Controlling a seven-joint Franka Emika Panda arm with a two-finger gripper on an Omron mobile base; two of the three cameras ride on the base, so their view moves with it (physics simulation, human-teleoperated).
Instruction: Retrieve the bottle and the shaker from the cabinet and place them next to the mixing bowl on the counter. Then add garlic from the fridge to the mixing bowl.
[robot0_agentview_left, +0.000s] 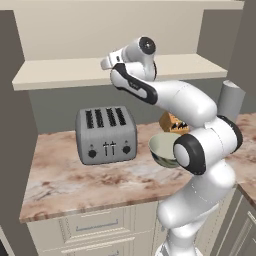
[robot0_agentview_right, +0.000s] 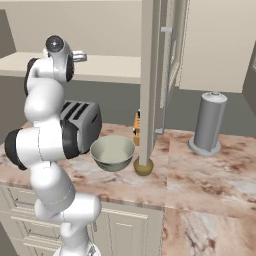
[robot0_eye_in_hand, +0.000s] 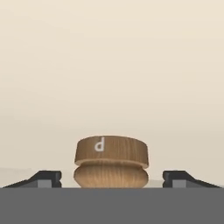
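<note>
I see small brown turned-wood shaker (robot0_eye_in_hand: 111, 162) lower centre of hand view, between finger tips (robot0_eye_in_hand: 46, 178). Left base view: grey steel toaster (robot0_agentview_left: 106, 135) centre-left on pinkish-beige marble counter (robot0_agentview_left: 75, 182), pale grey-green mixing bowl (robot0_agentview_left: 164, 148) right of it.

Both base views look forward and down from behind the arm, left and right, sharing the toaster (robot0_agentview_left: 106, 135), mixing bowl (robot0_agentview_right: 112, 152) and counter (robot0_agentview_left: 75, 180). The hand view sits very close, apparently level, facing the shaker (robot0_eye_in_hand: 111, 162).

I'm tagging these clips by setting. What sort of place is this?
A rendered home kitchen, most likely: a silver four-slot toaster and a glossy pale grey-green mixing bowl stand on a pinkish-beige veined marble counter over cream drawers.
</note>
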